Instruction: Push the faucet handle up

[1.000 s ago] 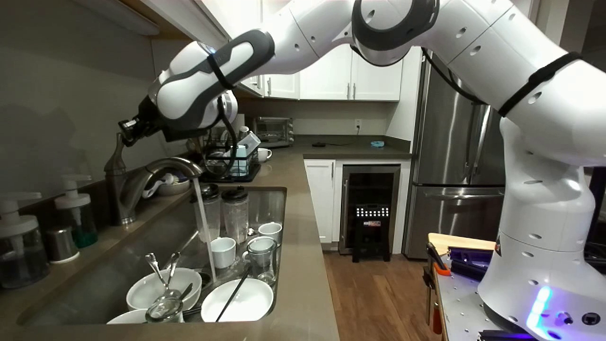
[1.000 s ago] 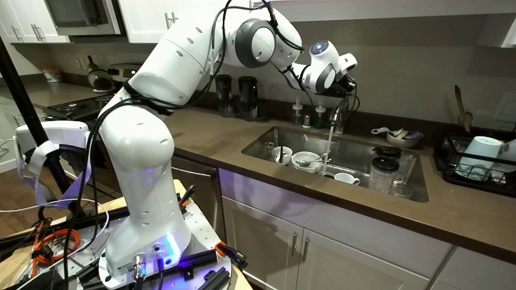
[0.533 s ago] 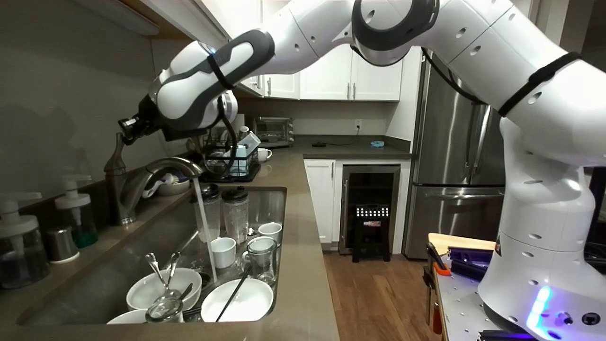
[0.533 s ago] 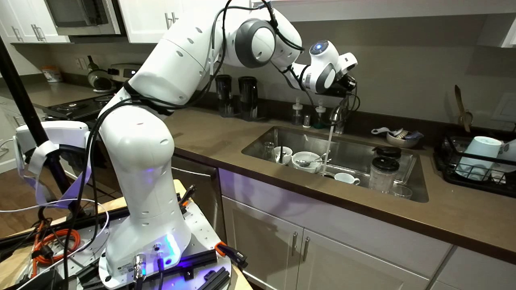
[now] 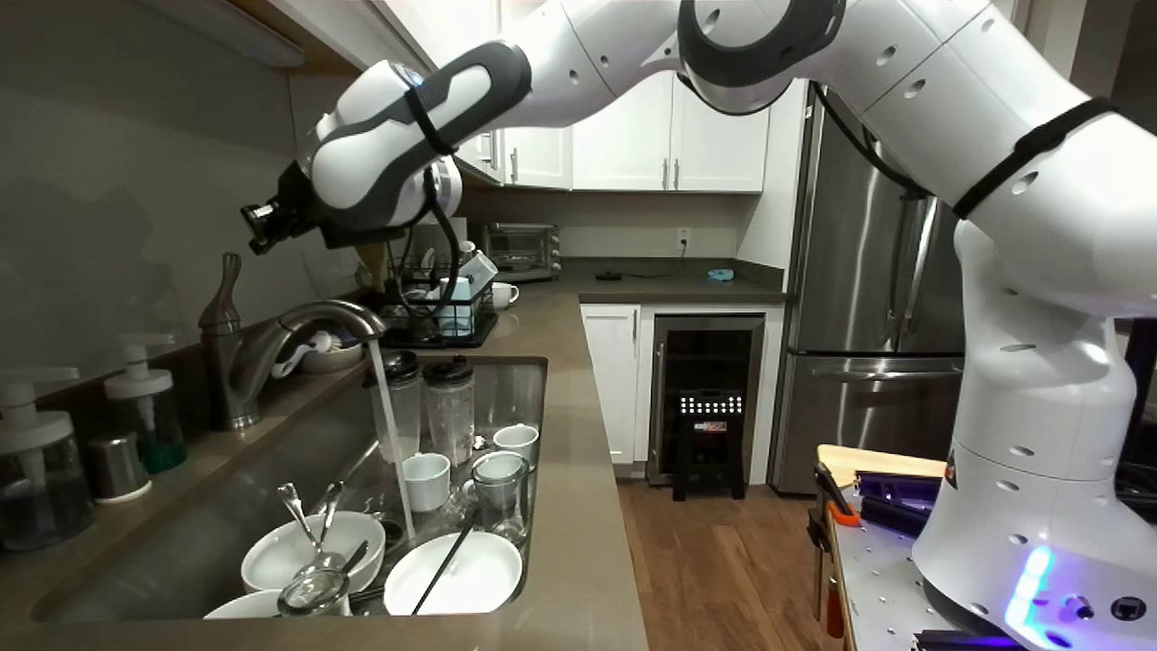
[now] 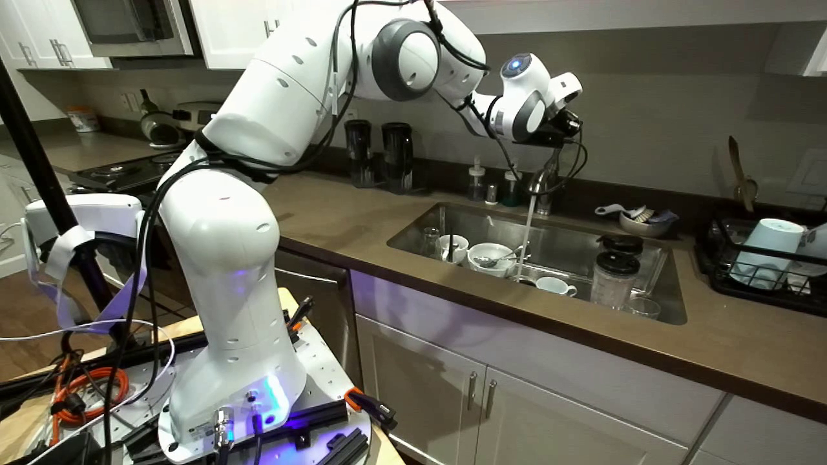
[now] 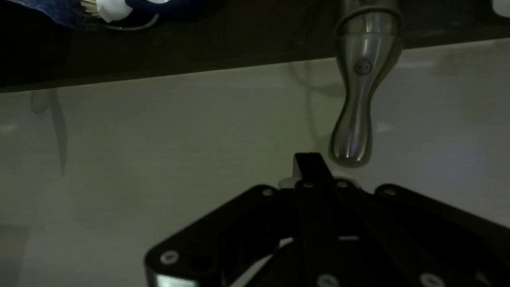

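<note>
The faucet handle (image 5: 223, 294) is a slim silver lever that points up from the top of the chrome faucet (image 5: 249, 366). In the wrist view the handle (image 7: 354, 123) hangs down from the top edge, so that picture looks upside down. Water runs from the spout (image 5: 334, 316) into the sink. My gripper (image 5: 258, 228) is above the handle's tip and a little to its right in that exterior view, apart from it. In the wrist view the fingertips (image 7: 308, 156) are together with nothing between them, just left of the handle's tip. In an exterior view the gripper (image 6: 568, 126) partly hides the handle.
The sink (image 6: 413, 236) holds bowls (image 5: 452, 574), cups (image 5: 425, 481) and lidded jars (image 6: 614, 278). Soap bottles (image 5: 145, 402) stand beside the faucet. A bowl with brushes (image 6: 646, 223) and a dish rack (image 6: 762, 258) stand on the other side. The wall is close behind the handle.
Between half a second ago and now, my gripper has moved up and away from the handle's tip, which it was at before. The handle looks unmoved and the water still runs.
</note>
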